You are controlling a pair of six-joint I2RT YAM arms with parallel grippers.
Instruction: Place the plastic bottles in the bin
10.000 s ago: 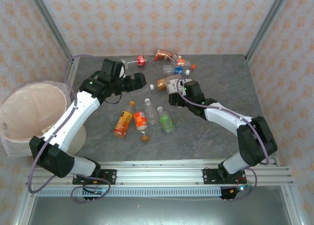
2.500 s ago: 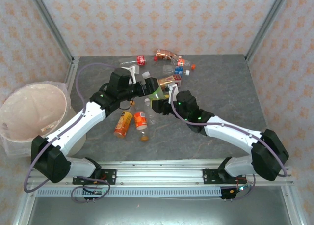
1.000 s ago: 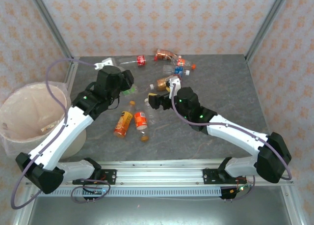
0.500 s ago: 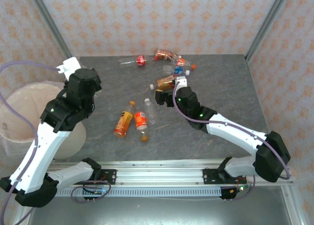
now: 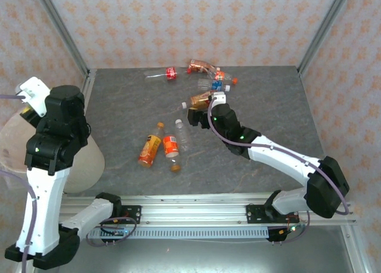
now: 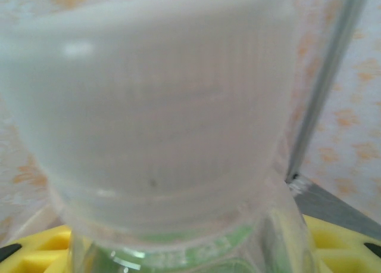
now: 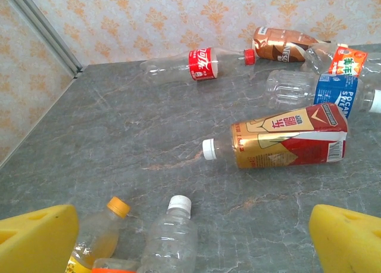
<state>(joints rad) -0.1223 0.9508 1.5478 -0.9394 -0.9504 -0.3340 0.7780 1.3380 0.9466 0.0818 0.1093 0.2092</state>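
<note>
The left arm has swung off the table (image 5: 268, 106) and now stands over the bin (image 5: 89, 163). The left gripper (image 6: 187, 246) pinches the white-capped, green-labelled bottle (image 6: 161, 106) between its yellow pads, and this bottle appears ready for release. The right gripper (image 7: 190, 237), jaws spread wide and empty, has risen and now hovers nearly still, facing the gold-and-red bottle (image 7: 289, 143) lying on the table, probably the next pick.
</note>
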